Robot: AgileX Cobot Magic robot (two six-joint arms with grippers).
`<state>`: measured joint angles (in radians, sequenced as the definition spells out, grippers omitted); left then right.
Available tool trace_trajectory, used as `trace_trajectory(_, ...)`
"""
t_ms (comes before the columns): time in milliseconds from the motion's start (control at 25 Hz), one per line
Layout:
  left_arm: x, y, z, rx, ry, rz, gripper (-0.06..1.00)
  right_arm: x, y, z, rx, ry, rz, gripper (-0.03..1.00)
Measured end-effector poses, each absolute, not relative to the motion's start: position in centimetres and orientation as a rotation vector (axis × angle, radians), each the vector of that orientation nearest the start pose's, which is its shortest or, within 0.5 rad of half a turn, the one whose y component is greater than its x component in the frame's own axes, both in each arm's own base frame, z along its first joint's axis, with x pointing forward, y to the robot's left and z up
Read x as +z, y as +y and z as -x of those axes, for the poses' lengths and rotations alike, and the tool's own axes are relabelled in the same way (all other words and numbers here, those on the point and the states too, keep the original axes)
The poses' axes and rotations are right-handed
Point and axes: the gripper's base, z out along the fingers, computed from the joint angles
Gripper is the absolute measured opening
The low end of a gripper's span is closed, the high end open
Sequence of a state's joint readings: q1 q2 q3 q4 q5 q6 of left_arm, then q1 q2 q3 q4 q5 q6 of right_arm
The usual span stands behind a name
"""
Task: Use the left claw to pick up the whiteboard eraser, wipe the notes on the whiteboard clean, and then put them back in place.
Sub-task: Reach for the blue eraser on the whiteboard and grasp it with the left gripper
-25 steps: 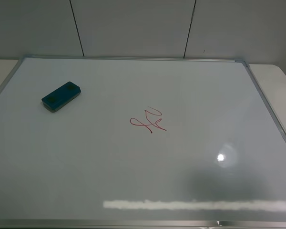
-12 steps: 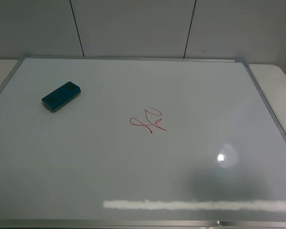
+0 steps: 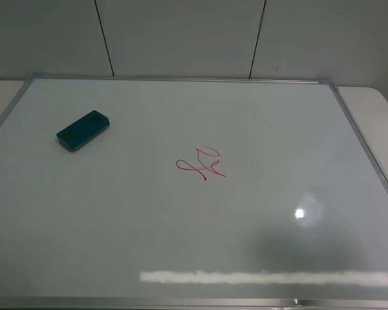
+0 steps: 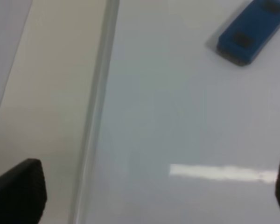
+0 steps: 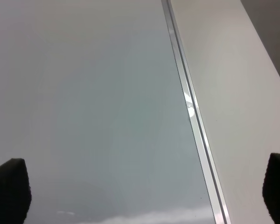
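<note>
The teal-blue whiteboard eraser (image 3: 83, 130) lies flat on the whiteboard (image 3: 116, 213) at its far left; it also shows in the left wrist view (image 4: 252, 29). The red notes (image 3: 201, 164) sit near the board's middle. No arm shows in the exterior high view. The left claw (image 4: 154, 196) hangs open and empty over the board's left frame edge, well short of the eraser; only its two black fingertips (image 4: 19, 189) show. The right gripper (image 5: 140, 191) is open and empty above the board's right frame.
The board's silver frame (image 3: 362, 139) runs along the right side, with bare tabletop (image 3: 385, 123) beyond it. A grey panelled wall (image 3: 181, 35) stands behind. The table strip left of the board shows in the left wrist view (image 4: 51, 93).
</note>
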<state>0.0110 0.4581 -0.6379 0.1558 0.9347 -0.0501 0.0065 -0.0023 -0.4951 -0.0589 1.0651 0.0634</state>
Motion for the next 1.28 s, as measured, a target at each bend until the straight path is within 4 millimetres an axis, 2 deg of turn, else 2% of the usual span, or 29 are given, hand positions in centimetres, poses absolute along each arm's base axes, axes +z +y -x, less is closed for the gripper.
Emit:
trace_trajectory(120,31.5,1.2,-8.9,0.197,2.281,-0.04,0.99,27.6,-0.5,0.5,-0.027,2.049,-0.061,0.99)
trace_trajectory(160,31.5,1.2,-8.9,0.197,2.281,-0.04,0.99,27.6,-0.5,0.5,-0.027,2.049,-0.061,0.99)
trace_trajectory(200,31.4,1.0,-10.0,0.2,2.312,-0.093,0.99,27.6,-0.5,0.5,-0.027,2.049,-0.061,0.99)
trace_trajectory(440,31.6,-0.2,-13.0,0.196,2.364,-0.27,0.99,27.6,-0.5,0.5,-0.027,2.049,-0.061,0.99)
trace_trajectory(680,31.6,-1.5,-16.4,0.2,2.431,-0.375,0.99,27.6,-0.5,0.5,-0.027,2.049,-0.061,0.99)
trace_trajectory(960,30.3,-2.2,-20.2,0.229,2.527,-0.477,0.99,27.6,-0.5,0.5,-0.027,2.049,-0.061,0.99)
trace_trajectory(1280,28.7,-2.7,-22.5,0.251,2.539,-0.605,0.99,27.6,-0.5,0.5,-0.027,2.049,-0.061,0.99)
